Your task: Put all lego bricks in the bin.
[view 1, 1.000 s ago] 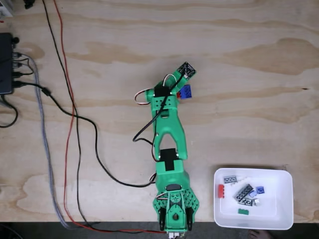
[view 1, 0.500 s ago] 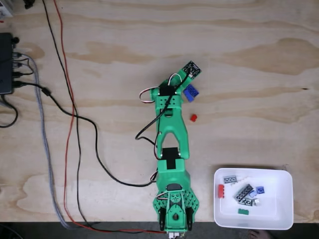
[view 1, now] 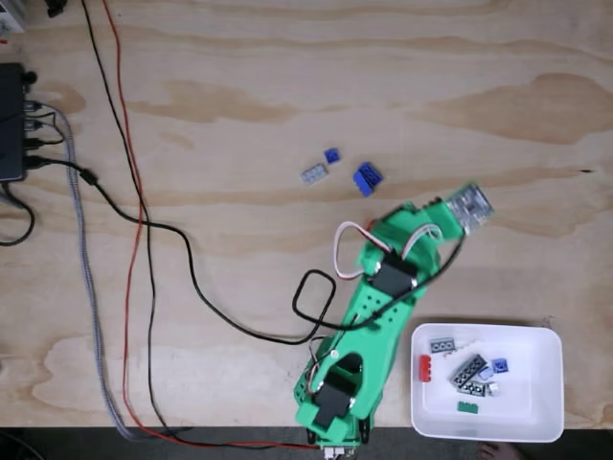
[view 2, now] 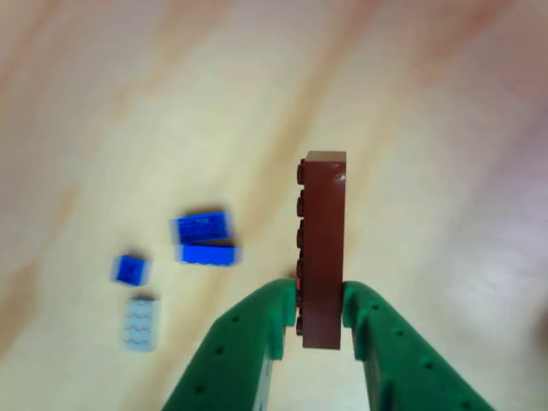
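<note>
In the other view my green gripper (view 2: 319,295) is shut on a long brown lego brick (view 2: 324,223), held on edge above the wooden table. Left of it lie a blue brick (view 2: 203,228), a small blue brick (view 2: 130,270) and a grey brick (view 2: 141,323). The fixed view shows the same three on the table: blue (view 1: 367,178), small blue (view 1: 331,155), grey (view 1: 314,173). My gripper (view 1: 458,213) sits under the wrist camera board, above and left of the white bin (view 1: 541,412). The bin holds several bricks, among them a grey one (view 1: 469,372). A red brick (view 1: 423,367) rests at its left rim.
Black, red and braided cables (view 1: 144,240) run down the left side of the table from a black box (view 1: 11,120). A black cable loop (view 1: 311,292) lies beside the arm. The arm's base (view 1: 330,407) stands at the front edge, left of the bin.
The arm has swung right and toward the bin, uncovering the small blue and grey bricks. The small red brick seen on the table half a second ago now lies hidden under the arm.
</note>
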You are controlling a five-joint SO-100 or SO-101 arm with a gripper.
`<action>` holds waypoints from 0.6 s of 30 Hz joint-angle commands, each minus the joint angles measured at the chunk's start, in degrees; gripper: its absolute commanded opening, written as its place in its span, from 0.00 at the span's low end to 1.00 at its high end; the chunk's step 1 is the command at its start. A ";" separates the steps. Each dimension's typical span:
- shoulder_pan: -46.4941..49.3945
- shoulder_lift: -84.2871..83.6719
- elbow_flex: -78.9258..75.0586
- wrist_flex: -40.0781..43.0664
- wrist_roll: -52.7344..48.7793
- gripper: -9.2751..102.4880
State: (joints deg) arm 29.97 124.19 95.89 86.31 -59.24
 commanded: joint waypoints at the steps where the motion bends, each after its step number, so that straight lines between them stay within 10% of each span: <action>1: 35.16 10.46 19.34 -9.93 -24.52 0.08; 10: 52.73 14.77 45.62 -24.61 -41.40 0.08; 18: 43.07 9.76 26.98 -5.54 -33.05 0.36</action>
State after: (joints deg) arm 79.01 135.62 137.64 69.61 -97.47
